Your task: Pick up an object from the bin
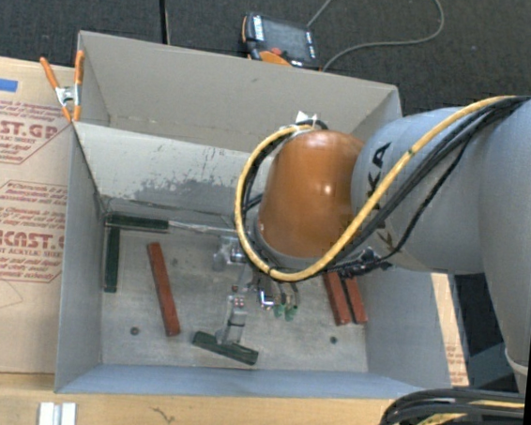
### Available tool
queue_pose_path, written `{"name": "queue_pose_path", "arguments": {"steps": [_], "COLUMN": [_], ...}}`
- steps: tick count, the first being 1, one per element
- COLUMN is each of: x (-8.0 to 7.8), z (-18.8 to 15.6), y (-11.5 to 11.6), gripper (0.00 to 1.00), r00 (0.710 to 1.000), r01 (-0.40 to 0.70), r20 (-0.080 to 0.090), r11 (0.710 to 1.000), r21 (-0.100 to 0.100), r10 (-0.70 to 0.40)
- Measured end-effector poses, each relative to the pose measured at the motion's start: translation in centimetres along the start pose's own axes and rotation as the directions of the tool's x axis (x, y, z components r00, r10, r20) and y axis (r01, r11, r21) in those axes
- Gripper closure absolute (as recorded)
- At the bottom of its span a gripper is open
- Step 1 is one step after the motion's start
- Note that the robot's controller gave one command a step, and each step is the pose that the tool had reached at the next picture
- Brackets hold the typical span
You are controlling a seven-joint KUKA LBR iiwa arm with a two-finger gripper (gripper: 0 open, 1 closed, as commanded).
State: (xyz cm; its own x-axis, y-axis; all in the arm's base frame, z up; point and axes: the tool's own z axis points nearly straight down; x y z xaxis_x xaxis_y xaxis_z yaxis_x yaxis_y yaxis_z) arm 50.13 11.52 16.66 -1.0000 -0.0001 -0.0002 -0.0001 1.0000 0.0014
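gripper (233,332) touching the dark green front bar (243,353)

Black-orange device (279,40) on dark floor; grey cable (387,47) trailing right; thin black rod (162,3) to left

Matt metal bin (80,253) (floor scuffed); glossy orange cover (309,197); red bar (163,289) perhaps wood.

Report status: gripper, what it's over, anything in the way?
Gripper low, front middle of bin. Over short dark green bar, contact unclear. Red-brown bar apart on view's left, red-brown pair on the right; neither blocking.
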Motion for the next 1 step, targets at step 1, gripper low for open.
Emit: {"name": "queue_pose_path", "arguments": {"steps": [1], "x": [1.77], "z": [9.76], "y": [-3.79], "gripper": [0.0], "r00": [0.99], "r01": [0.14], "r20": [0.009], "r11": [0.99], "r21": [0.001], "r10": [-0.14]}}
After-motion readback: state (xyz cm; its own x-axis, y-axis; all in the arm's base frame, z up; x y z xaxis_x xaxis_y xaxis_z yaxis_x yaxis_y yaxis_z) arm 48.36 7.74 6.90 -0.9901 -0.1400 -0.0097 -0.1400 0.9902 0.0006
